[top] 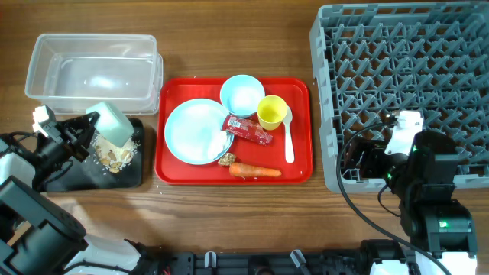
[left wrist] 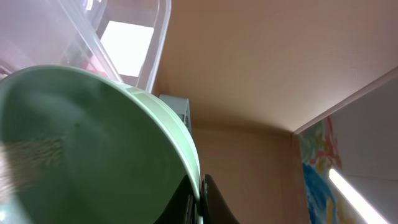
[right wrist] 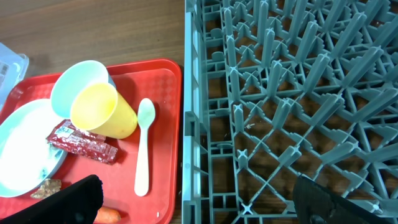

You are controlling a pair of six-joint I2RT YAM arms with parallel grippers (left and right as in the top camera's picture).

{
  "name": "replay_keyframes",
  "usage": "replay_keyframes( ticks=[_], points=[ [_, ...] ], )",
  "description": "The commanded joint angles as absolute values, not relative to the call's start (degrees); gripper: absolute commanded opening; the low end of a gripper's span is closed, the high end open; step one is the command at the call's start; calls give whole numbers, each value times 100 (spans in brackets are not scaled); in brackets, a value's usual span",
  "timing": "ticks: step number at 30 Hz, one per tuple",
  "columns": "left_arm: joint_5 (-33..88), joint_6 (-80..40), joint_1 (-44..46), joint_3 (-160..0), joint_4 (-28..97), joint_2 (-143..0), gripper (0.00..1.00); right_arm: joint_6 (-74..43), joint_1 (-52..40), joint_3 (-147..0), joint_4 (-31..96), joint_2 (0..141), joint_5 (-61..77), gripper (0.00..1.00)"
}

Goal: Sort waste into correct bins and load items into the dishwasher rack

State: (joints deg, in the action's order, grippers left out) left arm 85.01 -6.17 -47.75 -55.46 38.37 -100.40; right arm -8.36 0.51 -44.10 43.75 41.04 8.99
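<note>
clear tub (top: 92, 69) far left: looks empty; just below it the left gripper (top: 93, 128) is clamped on the rim of the pale green bowl (top: 114, 124), bowl tipped on its side over the black tray (top: 131, 174); pale crumbs (top: 114, 158) with some brownish bits lie in that tray under the bowl's mouth, so I read this as the scrape-out step, partly done; left wrist view shows a faint streak inside the bowl, can't tell how much is left in it.

centre, red tray (top: 302, 164): light blue plate (top: 191, 131), light blue bowl (top: 242, 94), yellow cup (top: 271, 112), white spoon (top: 288, 137) all sit on it, none loaded; red wrapper (top: 247, 129) between plate and cup, brown scrap (top: 226, 159) and carrot (top: 256, 171) along the near edge, none binned.

right: dishwasher rack (top: 405, 76) has nothing in it; right gripper (right wrist: 196, 183) spread wide, holding nothing, hovering at the rack's near-left corner beside the red tray.

estimate: early; one bowl's waste in the tray; other waste and all five items to go.
</note>
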Motion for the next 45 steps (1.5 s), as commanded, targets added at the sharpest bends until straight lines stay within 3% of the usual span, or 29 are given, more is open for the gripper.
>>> replay_keyframes(
  ticks=[1,20,26,33,41,45],
  points=[
    [8724,-473,-4803,-5551,3837,-10053,4,-902,19,-4532,4379,4095,1022,100],
    [8722,-467,-4779,-5551,3887,-10051,4,-897,19,-4532,4429,4095,991,100],
    [8619,108,-3962,-5553,4211,-9664,4,-899,19,-4532,4449,4095,864,100],
    [6042,-213,-1673,-5553,4237,-8305,4,-904,19,-4532,4445,4095,864,100],
    [1516,-1404,1328,-5551,3500,-8556,4,-919,19,-4532,4469,4095,867,100],
    [794,-1557,1981,-5551,3072,-8875,4,-917,19,-4532,4482,4095,867,100]
  ],
)
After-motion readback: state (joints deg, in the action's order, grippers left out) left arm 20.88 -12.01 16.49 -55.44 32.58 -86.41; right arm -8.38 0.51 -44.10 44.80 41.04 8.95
